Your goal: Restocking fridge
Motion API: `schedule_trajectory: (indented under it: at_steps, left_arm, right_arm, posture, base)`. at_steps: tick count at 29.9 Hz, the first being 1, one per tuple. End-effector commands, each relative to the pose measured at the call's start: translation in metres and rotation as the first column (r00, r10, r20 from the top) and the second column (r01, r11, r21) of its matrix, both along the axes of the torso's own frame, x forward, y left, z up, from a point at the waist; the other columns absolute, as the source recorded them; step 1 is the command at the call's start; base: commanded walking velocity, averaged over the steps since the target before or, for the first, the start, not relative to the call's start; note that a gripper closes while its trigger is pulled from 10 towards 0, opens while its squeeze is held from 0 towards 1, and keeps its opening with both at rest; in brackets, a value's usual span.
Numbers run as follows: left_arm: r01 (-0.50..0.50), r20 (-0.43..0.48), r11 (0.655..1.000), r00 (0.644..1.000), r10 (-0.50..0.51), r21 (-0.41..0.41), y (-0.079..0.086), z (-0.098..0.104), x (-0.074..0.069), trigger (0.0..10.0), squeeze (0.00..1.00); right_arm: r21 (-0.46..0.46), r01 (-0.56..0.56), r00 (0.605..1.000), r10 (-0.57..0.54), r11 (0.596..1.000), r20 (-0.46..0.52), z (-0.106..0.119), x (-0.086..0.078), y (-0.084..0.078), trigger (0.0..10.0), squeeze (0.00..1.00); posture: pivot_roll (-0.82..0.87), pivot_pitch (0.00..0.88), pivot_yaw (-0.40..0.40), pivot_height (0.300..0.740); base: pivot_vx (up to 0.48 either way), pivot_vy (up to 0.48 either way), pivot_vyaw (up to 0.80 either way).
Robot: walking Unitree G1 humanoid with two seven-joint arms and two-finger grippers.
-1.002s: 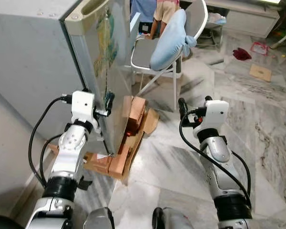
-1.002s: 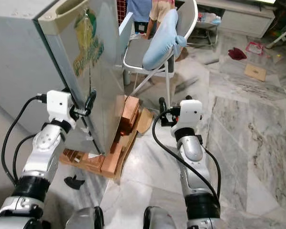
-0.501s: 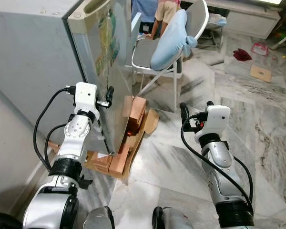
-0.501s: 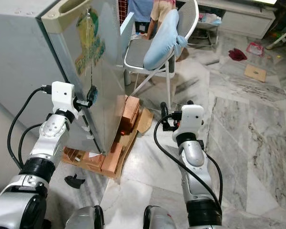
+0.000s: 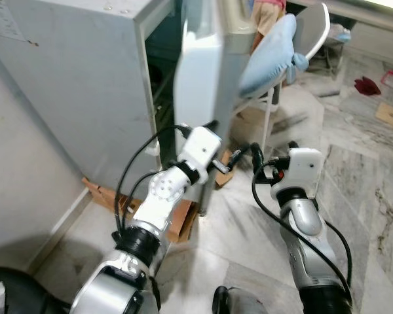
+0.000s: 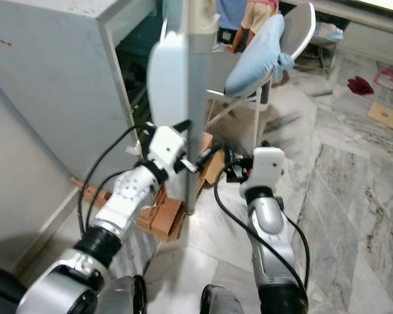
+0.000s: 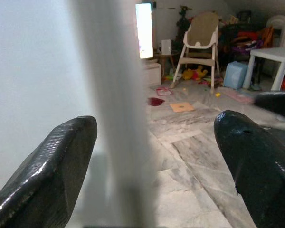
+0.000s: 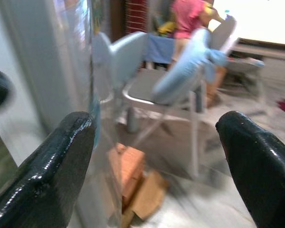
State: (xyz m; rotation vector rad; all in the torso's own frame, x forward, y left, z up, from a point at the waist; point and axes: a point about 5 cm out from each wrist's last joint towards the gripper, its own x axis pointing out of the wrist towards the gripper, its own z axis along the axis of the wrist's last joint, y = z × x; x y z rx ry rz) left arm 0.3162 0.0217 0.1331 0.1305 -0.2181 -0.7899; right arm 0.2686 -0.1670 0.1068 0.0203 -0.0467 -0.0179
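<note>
Left eye view shows the grey fridge (image 5: 85, 85) at the left, standing on wooden blocks (image 5: 177, 219) on the marble floor (image 5: 373, 196). Its door (image 5: 196, 78) is swung open and seen edge-on, with a dark gap between the door and the body. The left claw (image 5: 217, 145) is at the free edge of the door, about halfway up. In the left wrist view the two black fingers (image 7: 47, 171) are wide apart and the blurred door edge (image 7: 118, 118) passes between them; whether a finger touches the door is hard to say because this part is out of focus.

To the right, the right claw (image 6: 230, 156) hovers just beside the door, low, over the floor. In the right wrist view its fingers (image 8: 47, 171) are also spread apart with nothing between them.

Behind the door is a folding chair (image 5: 295, 59) with a light blue cushion (image 5: 268, 49) leaning on its back, and partly behind it stands a person (image 6: 259, 13).
</note>
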Motion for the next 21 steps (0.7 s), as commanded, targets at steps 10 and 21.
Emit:
schedule_trajectory:
  at_steps: [10,21]
  left_arm:
    - [-0.027,-0.035,1.000,0.999,0.026,-0.016,0.026,-0.008,-0.002,10.0,0.00]
    - [-0.031,-0.036,1.000,0.999,0.031,-0.003,0.029,-0.010,-0.003,10.0,0.00]
  right_arm:
    - [-0.010,0.048,0.999,-0.048,0.999,-0.008,0.002,-0.003,-0.006,10.0,0.00]
    - [-0.008,0.043,0.999,-0.043,0.999,-0.008,0.003,0.001,-0.005,10.0,0.00]
  posture:
    - [-0.02,0.087,-0.041,0.740]
    - [-0.03,0.086,-0.043,0.740]
  base:
    - [0.205,-0.198,-0.48]
    - [0.371,-0.300,-0.70]
